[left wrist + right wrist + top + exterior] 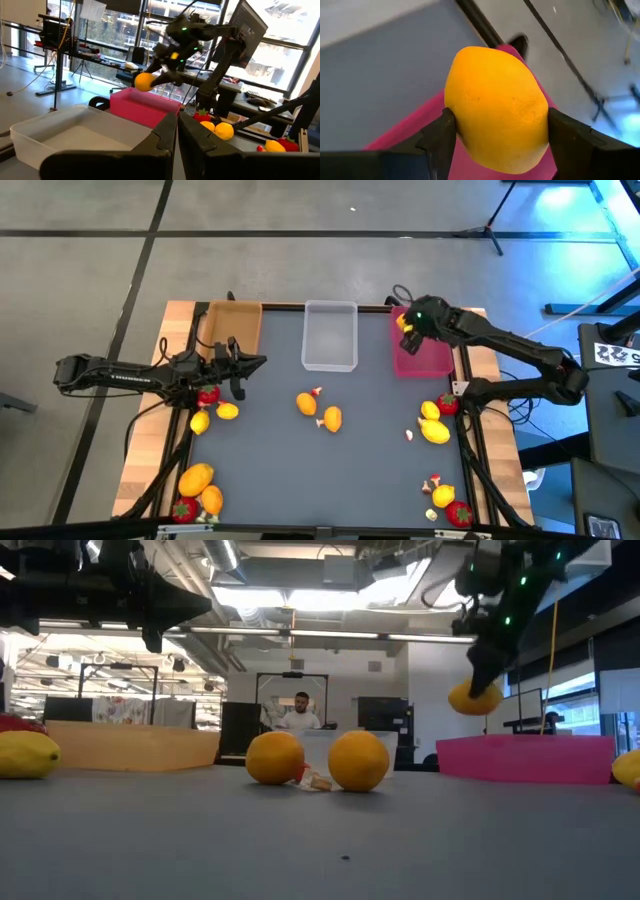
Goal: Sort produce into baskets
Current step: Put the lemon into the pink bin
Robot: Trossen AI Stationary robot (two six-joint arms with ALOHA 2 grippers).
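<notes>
Three baskets: along the far edge of the table (360, 470); tan basket (232, 321) to the left, clear basket (330, 335) in the middle, pink basket (420, 358) to the right.
Right arm: reaches over the pink basket; right gripper (407, 323) hangs above its far end.
Right gripper state: fingers part-open, clamped on either side of a yellow fruit (496, 111); fruit held clear above the pink basket, not touching it (low view).
Left arm: lies across the table's left edge; left gripper (236, 364) just in front of the tan basket.
Left gripper state: fingers (160, 142) pressed together, nothing between them.
Loose produce, centre: two orange fruits (307, 403) near each other, tiny mushroom-like bits beside them.
Loose produce, left: red strawberry-like piece (208, 394) and two yellow fruits just by the left gripper; more orange and red pieces at the near-left corner.
Loose produce, right: yellow fruits (435, 431) and a red piece near the right edge; further pieces at the near-right corner.
</notes>
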